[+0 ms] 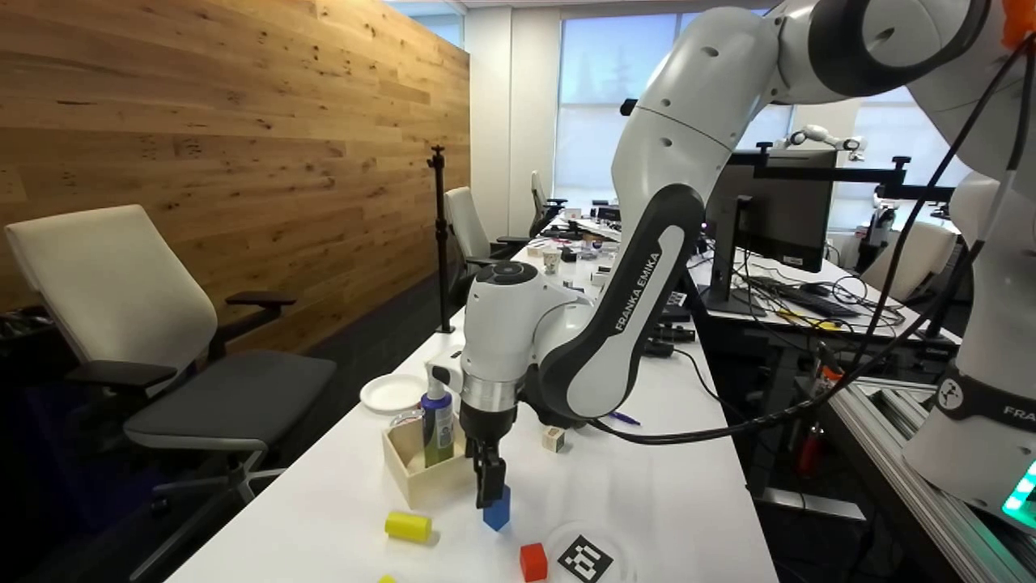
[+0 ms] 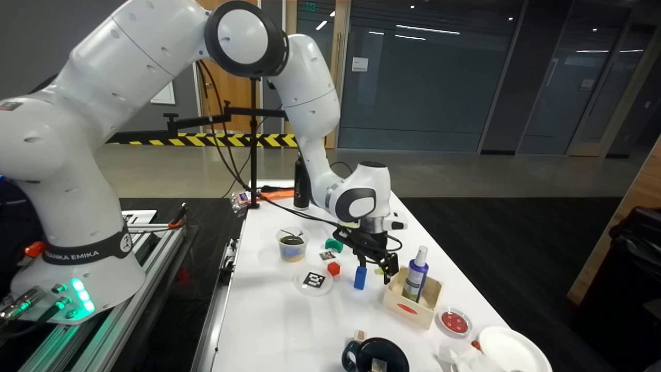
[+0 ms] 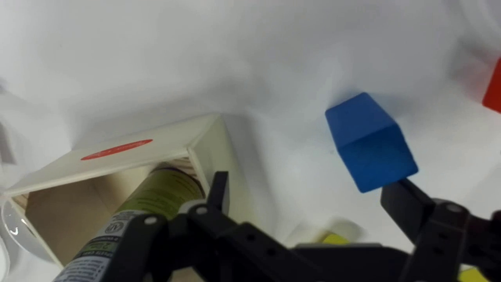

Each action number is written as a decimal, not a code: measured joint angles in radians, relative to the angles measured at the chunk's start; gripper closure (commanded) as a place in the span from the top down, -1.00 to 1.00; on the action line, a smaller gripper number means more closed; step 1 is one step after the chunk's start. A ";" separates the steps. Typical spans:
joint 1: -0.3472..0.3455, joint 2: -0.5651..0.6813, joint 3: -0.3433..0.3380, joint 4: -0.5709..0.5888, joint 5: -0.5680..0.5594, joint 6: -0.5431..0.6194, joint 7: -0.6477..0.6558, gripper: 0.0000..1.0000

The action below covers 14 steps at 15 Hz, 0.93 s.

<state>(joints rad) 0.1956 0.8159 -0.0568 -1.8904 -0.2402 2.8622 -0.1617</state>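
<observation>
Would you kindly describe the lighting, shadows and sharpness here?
In an exterior view, the windows look washed out; in an exterior view, bright streaks mark the glass wall; in the wrist view, soft shadows edge the blue block, the red label is too blurred to read.

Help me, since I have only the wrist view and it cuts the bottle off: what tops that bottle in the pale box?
Observer: A white nozzle tops the bottle, as an exterior view shows.
Operator: Beyond my open gripper and the blue block, a red block pokes in at my right edge. What lies beside it?
Observer: A black-and-white marker, visible in both exterior views.
Operator: And the clear rim next to the pale box, what is it part of?
Observer: A round dish with red contents, seen in an exterior view.
</observation>
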 measured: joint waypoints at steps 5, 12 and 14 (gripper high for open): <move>0.000 -0.037 0.020 -0.010 0.000 -0.066 -0.043 1.00; -0.024 -0.080 0.063 -0.018 0.000 -0.219 -0.121 1.00; -0.037 -0.080 0.081 -0.019 0.000 -0.229 -0.144 1.00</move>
<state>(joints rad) 0.1585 0.7359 0.0243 -1.9093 -0.2402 2.6331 -0.3056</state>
